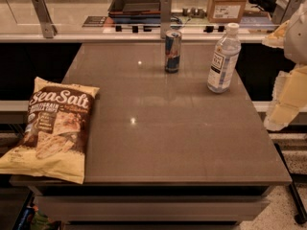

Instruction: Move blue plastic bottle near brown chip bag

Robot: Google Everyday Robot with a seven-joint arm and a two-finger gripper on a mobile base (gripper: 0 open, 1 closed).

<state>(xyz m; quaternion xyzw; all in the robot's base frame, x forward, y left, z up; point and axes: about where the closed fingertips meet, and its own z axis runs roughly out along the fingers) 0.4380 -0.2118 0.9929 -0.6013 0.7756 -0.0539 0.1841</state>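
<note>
The brown chip bag [53, 128] lies flat at the left edge of the table [158, 128]. The blue plastic bottle [223, 59] stands capped near the back right corner, with a can [172, 51] upright to its left. The gripper [288, 97] hangs off the table's right side, apart from the bottle; I cannot tell how far open it is.

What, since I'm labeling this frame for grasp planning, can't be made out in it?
Camera view:
1. The end effector, at the right edge beside the table, right of the blue plastic bottle: cut off by the frame edge, outline blurred.
2. Label text on that bottle: too small.
3. The brown chip bag: small print under "Sea Salt" blurred.
4. The can: back face hidden by its own body.
</note>
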